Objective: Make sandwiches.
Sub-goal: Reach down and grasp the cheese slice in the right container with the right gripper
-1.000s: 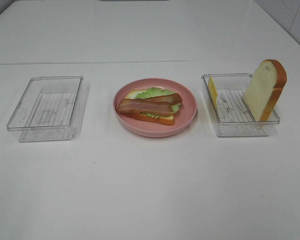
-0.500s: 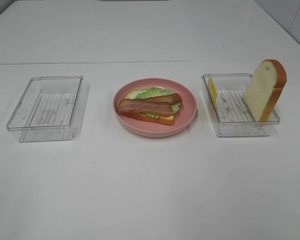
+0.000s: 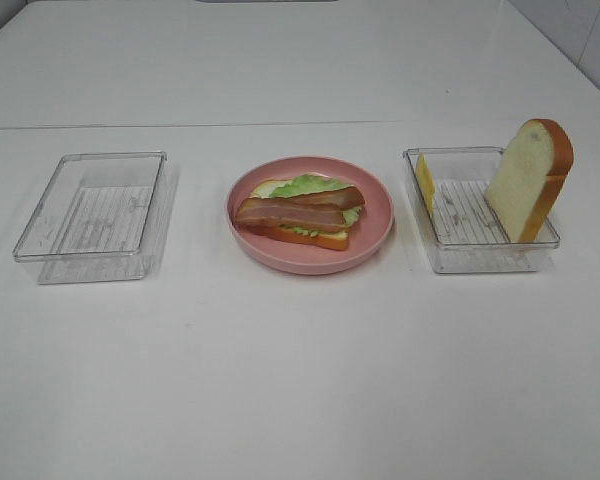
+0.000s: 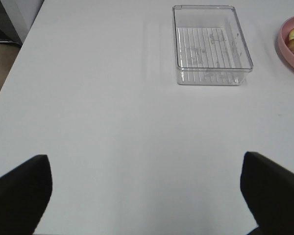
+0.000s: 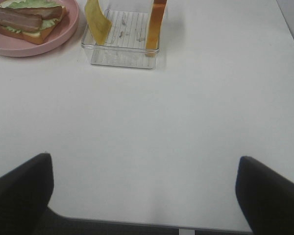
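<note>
Jaws stand spread on your left end effector (image 4: 144, 164) and right end effector (image 5: 143, 164), both hovering over the surface (image 4: 112, 98).

Pink plate (image 3: 377, 215); green lettuce (image 3: 305, 185); brown-pink streaked bacon (image 3: 298, 212); yellow cheese (image 3: 424, 181); pale bread slice (image 3: 518, 180), orange-brown crust; clear ribbed trays (image 3: 114, 155); white counter (image 3: 300, 380).

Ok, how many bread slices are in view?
2. The bottom slice lies under lettuce and bacon on the pink plate; the standing slice leans in the right tray, opposite the cheese.
</note>
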